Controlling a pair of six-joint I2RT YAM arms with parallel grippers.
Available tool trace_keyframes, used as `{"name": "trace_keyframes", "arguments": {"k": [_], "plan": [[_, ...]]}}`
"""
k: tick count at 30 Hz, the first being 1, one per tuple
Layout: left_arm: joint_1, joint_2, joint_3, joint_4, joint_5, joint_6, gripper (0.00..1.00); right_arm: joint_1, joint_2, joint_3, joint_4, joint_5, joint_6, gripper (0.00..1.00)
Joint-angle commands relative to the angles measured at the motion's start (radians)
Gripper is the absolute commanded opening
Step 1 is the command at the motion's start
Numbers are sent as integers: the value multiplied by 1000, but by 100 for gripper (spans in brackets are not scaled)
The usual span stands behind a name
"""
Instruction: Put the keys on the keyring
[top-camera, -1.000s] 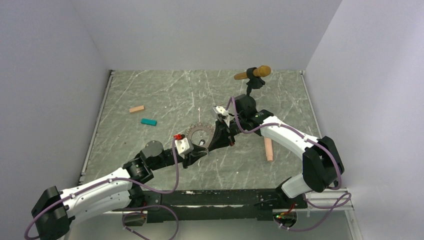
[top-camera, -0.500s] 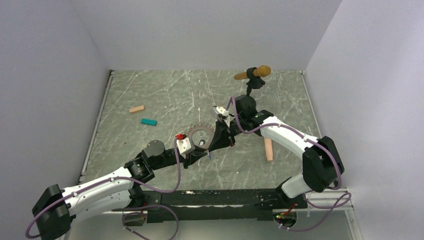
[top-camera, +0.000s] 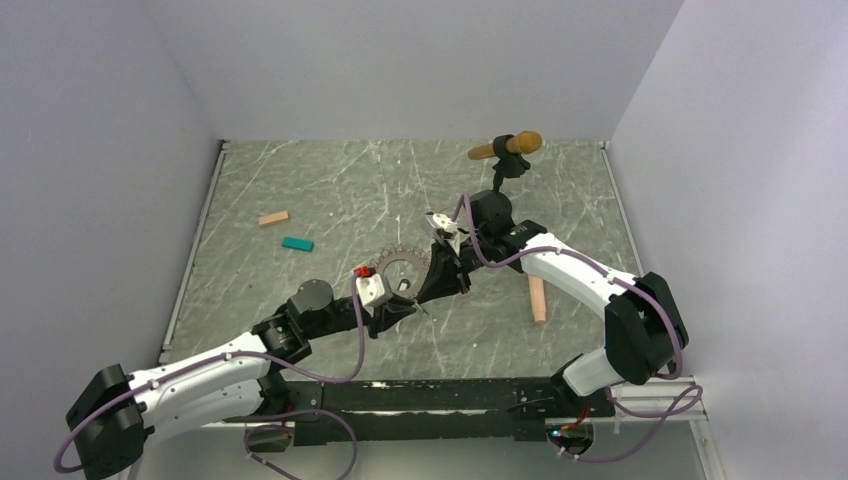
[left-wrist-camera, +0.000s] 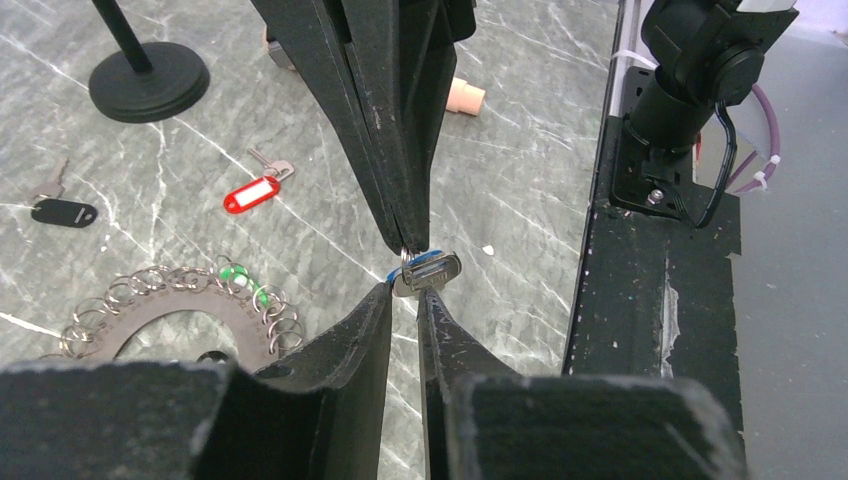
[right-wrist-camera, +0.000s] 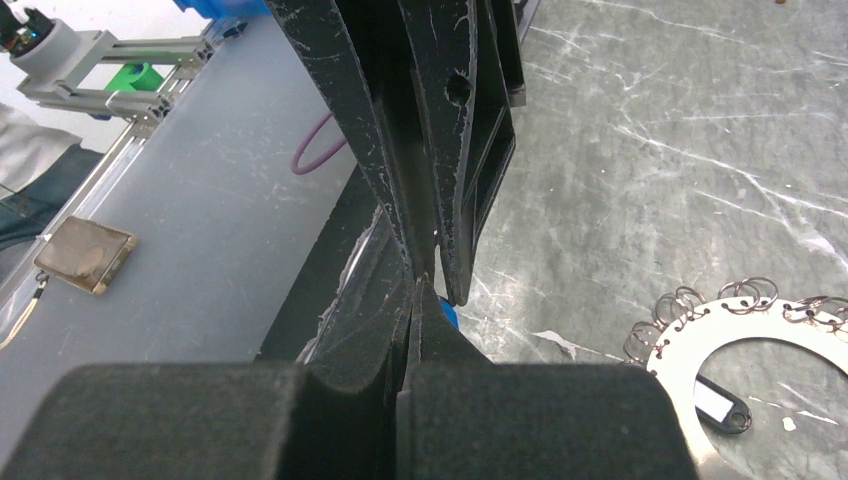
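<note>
Two robot arms meet over the middle of a grey-green marbled worktop (top-camera: 330, 190), seen from above. In the left wrist view, the right pincer (left-wrist-camera: 405, 245) comes down from the top of the frame with its fingers clenched together, nipping the small metal loop of a tiny key with a blue oblong plastic tag (left-wrist-camera: 427, 272), which hangs clear of the worktop. The left pincer (left-wrist-camera: 405, 295) rises from the bottom of the frame, its fingers only narrowly apart with the blue tag at their tips; I cannot tell whether they clamp it. At the lower left of that view lies the keyring, a flat grey ring-shaped plate edged with small wire loops (left-wrist-camera: 170, 310). A green-tagged key (left-wrist-camera: 237, 273) sits among the loops at its upper edge. A red-tagged key (left-wrist-camera: 250, 192) lies loose on the worktop above the plate, and a black-tagged key (left-wrist-camera: 62, 212) lies at the far left. A black round-based stand (left-wrist-camera: 148, 85) is at the upper left. In the overhead view, a teal block (top-camera: 297, 243) and a tan block (top-camera: 273, 218) lie apart at the left.
</note>
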Motion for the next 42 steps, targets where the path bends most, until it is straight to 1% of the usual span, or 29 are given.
{"name": "trace_keyframes", "arguments": {"k": [1, 7, 14, 16, 20, 24, 30, 35, 42], "plan": [[-2, 1, 45, 54, 29, -26, 22, -1, -17, -2, 39, -29, -9, 0], [-2, -22, 34, 60, 13, -34, 29, 0, -14, -5, 45, -23, -5, 0], [-3, -20, 32, 67, 16, -40, 28, 0, -11, -8, 48, -17, -3, 0], [-2, -15, 34, 68, 20, -42, 26, 0, -10, -8, 50, -20, -2, 0], [-3, -5, 39, 62, 23, -42, 19, 2, -10, -9, 51, -17, -3, 0], [-2, -1, 49, 42, 16, -46, 0, 2, -10, -11, 48, -13, -7, 0], [-3, -6, 91, -55, -13, -56, 0, 10, -10, -5, 14, 20, -46, 0], [-3, 8, 161, -204, -40, -67, 0, 10, -15, -1, -9, 51, -70, 11], [-2, 50, 237, -341, -48, -66, 0, 14, -17, 4, -28, 80, -91, 13]]}}
